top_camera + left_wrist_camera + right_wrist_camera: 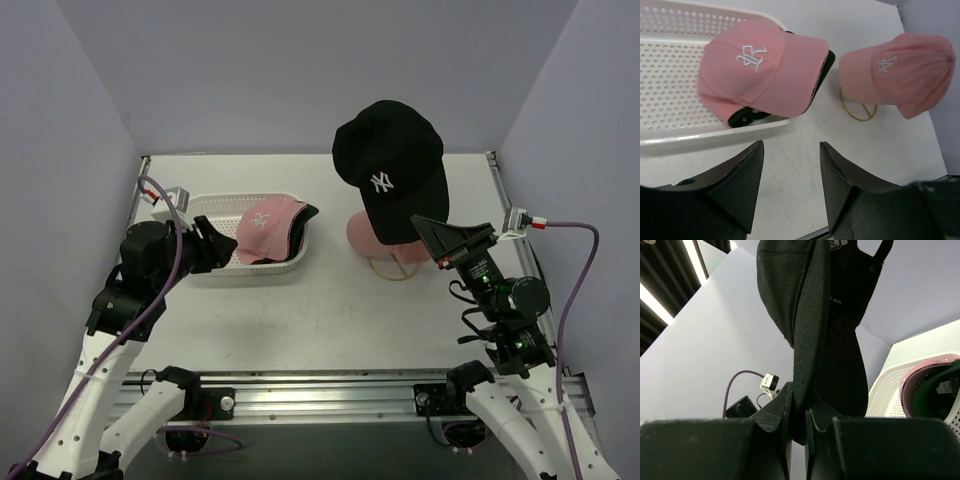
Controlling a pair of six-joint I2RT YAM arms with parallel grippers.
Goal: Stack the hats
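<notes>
My right gripper (425,228) (799,400) is shut on the brim of a black hat (392,165) (810,315) with a white logo. It holds that hat in the air above a pink hat (362,232) (905,70) resting on a gold wire stand (395,268) (857,112). Another pink hat (265,225) (760,70) lies on a dark hat (300,222) (742,119) in the white basket (215,208) (670,75). My left gripper (215,245) (791,150) hangs open and empty just outside the basket's near rim, short of that pink hat.
The basket sits left of centre, the stand right of centre, with bare table between them. Purple walls close in the back and both sides. A metal rail runs along the near edge by the arm bases.
</notes>
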